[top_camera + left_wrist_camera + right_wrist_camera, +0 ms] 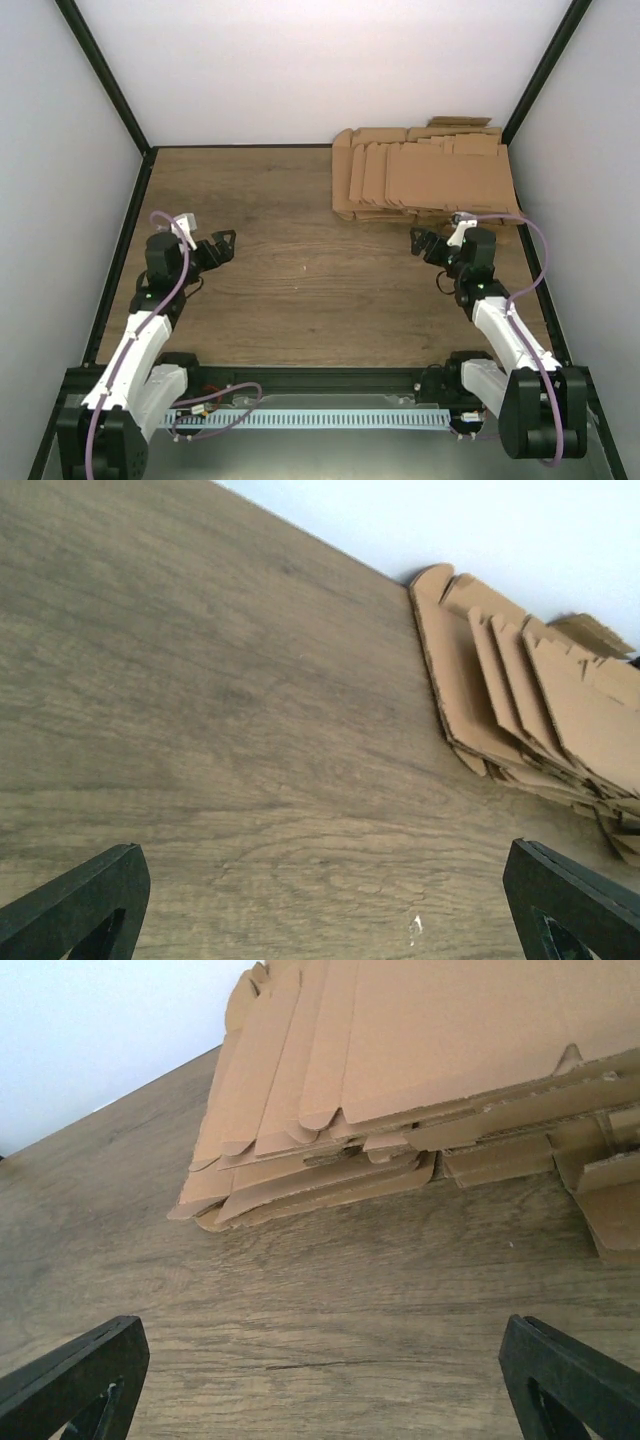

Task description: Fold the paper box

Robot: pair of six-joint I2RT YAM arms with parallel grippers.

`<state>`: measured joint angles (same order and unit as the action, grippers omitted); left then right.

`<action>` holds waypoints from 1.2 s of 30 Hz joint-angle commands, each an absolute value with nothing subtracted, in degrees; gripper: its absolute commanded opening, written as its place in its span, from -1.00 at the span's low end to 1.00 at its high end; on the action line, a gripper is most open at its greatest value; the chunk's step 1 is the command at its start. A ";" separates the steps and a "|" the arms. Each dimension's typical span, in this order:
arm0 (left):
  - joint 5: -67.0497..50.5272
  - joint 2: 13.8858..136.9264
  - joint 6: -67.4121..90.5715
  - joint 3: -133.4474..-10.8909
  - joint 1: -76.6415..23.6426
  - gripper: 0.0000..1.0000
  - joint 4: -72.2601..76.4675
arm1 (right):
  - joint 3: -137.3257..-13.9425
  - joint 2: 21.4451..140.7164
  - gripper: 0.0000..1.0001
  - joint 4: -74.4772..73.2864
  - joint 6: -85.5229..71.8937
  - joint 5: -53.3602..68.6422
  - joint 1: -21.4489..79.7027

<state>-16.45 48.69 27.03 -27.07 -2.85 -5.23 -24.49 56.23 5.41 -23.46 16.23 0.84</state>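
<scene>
1. The paper box: I can't pick out a single sheet lying on its own. The only cardboard I see is the pile of flat blanks [425, 172] in the far right corner of the table [290, 220], up against the back wall [300, 70]. My judgement is that the box has to come off that pile.
2. Done so far: nothing that I can see. Every sheet in the pile lies flat, overlapping and fanned toward the left. No flap stands up and no walls are formed anywhere.
3. The left gripper [224, 242] hovers over bare wood near the left edge of the table, well apart from the pile. Its jaws are spread wide and there is nothing between them.
4. The right gripper [417, 240] sits just off the near edge of the pile, pointing inward. Its wrist view shows the rounded flap ends of the stack close ahead. Its jaws are also spread wide and hold nothing.
5. Left to do, as I read it, is the whole job: separate one blank from the stack, bring it to the open middle of the table, then crease the sides up and tuck the flaps.
</scene>
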 commanded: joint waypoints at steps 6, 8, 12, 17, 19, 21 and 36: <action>-14.36 38.36 23.66 -29.24 -3.16 1.00 -8.23 | -37.14 61.66 1.00 -3.67 -32.32 16.21 1.23; -14.82 37.81 24.23 -29.51 -3.23 1.00 -8.46 | -40.83 64.08 1.00 -6.21 -32.18 14.82 1.27; -16.15 38.81 24.53 -30.04 -3.25 1.00 -8.59 | -50.29 69.32 1.00 -11.30 -30.14 10.43 2.06; -13.72 42.01 31.09 -30.04 -3.19 1.00 -8.63 | -66.39 82.86 1.00 -19.22 -23.21 0.31 7.71; -17.35 44.80 32.50 -29.93 -3.09 1.00 -6.65 | -71.67 88.18 1.00 -21.33 -21.03 -3.18 9.47; -21.20 48.41 33.45 -30.33 -3.06 1.00 -5.19 | -76.74 93.24 1.00 -23.24 -19.54 -5.96 10.60; -22.97 51.60 29.25 -33.54 -3.07 1.00 -6.41 | -92.84 116.51 0.83 -33.15 -12.68 -17.04 14.28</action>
<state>-23.22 52.42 29.91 -32.34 -3.05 -6.46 -88.88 115.09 -29.63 -14.06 -12.43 13.67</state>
